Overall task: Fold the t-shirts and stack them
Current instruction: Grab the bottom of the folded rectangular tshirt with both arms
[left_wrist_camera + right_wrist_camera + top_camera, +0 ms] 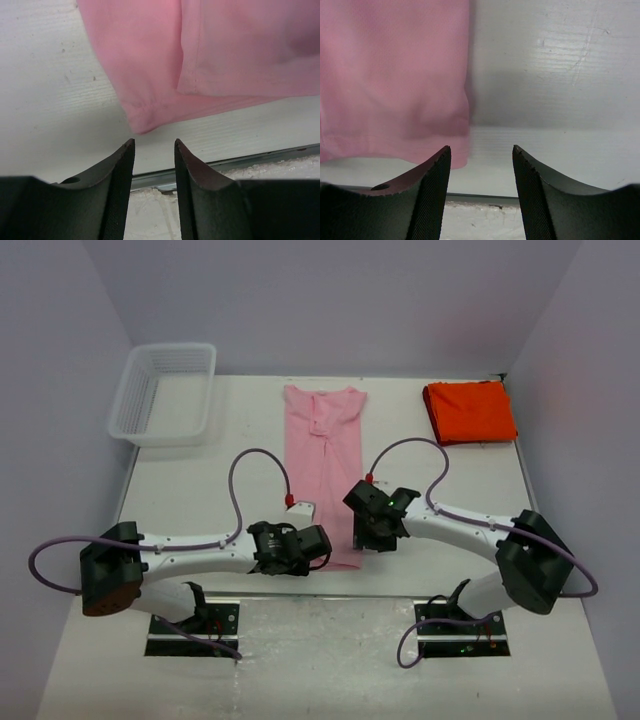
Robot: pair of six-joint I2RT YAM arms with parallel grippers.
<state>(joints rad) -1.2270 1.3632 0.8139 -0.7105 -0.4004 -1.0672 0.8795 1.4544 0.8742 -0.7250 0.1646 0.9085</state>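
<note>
Basket [163,392] — shirt [322,470] — second shirt [470,412], left-to-right.

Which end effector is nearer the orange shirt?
Right. Right end effector sits at the pink shirt's right hem corner, toward the orange shirt; left end effector is farther, at the left hem corner.

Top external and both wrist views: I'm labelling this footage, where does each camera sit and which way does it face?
Top external: above and behind the bases, looking down on table, basket, pink t-shirt, orange-red t-shirt; left arm and right arm show.
Left wrist: on the left gripper, facing the pink t-shirt's near left corner; open jaws show.
Right wrist: on the right gripper, facing the near right corner; open jaws show.
Both wrist views share the hem and table edge.
</note>
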